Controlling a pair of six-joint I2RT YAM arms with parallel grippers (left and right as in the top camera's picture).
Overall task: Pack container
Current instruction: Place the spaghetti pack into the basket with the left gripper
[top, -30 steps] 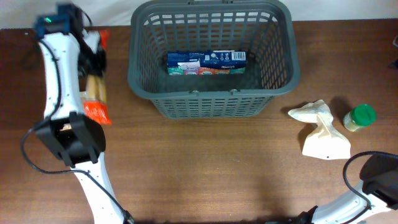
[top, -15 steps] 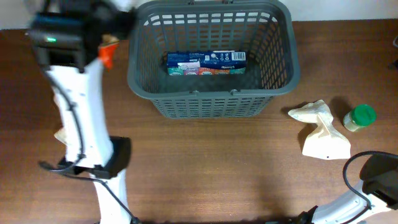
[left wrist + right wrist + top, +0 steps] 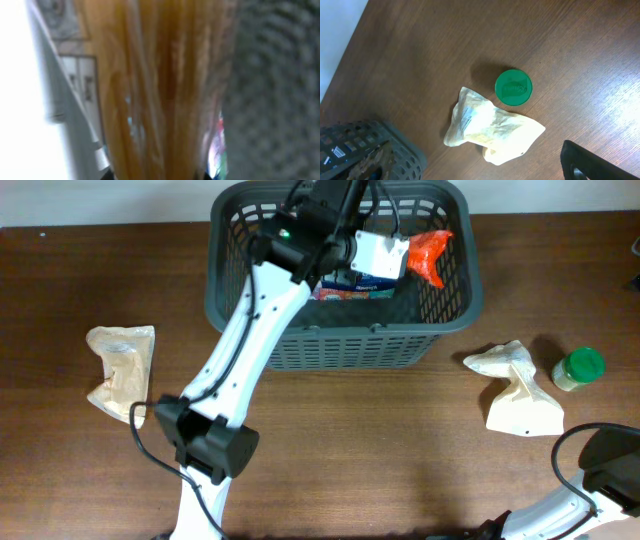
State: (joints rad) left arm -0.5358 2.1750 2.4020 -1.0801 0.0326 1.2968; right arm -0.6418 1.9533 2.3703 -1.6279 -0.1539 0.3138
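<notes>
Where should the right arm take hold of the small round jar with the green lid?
Likely from straight above, jaws closing across the small round green-lidded jar at its lid: it stands upright, lid facing up. Set the jaws off the side where the crumpled cream plastic bag lies close.

Spaghetti pack (image 3: 165, 90) (blurred) against container (image 3: 275, 85)

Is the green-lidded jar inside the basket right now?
No, the green-lidded jar stands on the table to the right of the basket, beside a pale bag.
</notes>
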